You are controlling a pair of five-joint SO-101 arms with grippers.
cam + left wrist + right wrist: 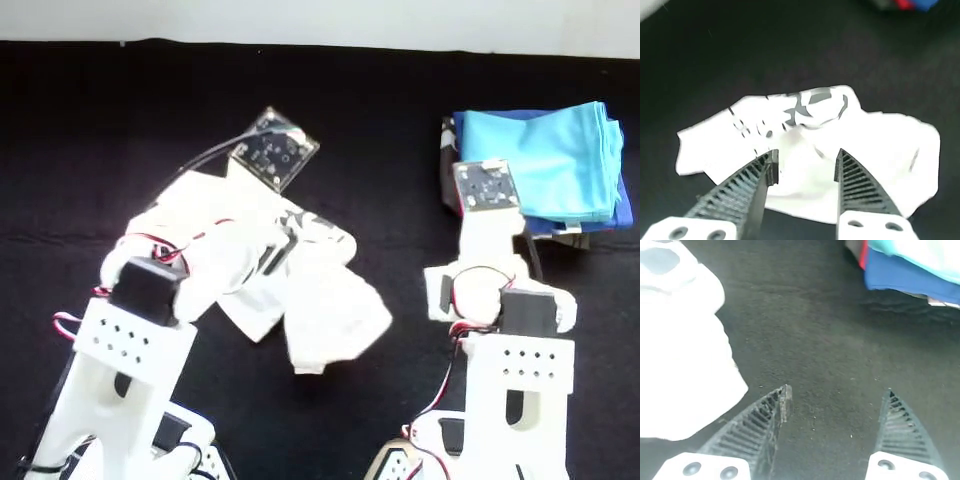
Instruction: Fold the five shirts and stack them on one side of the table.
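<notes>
Because the white shirt (880, 150) lies bunched and crumpled right beneath my left gripper (805, 160), whose jaws stand apart with nothing between them, closing here could pinch several layers at once. I judge that would drag the whole heap instead of one edge and leave a lumpy fold. My right gripper (837, 395) hangs spread wide over the bare black table (840, 340), holding nothing, with the shirt's nearest lobe just off toward the left arm's side. A lone pull from the left, with that lobe unpinned, could skew the cloth. Ahead of the right gripper sits the stack of folded shirts (560, 160), turquoise on top of blue, and a careless sweep could nudge it askew. My own left arm (200, 260) hangs over part of the shirt, hiding that edge from above.
</notes>
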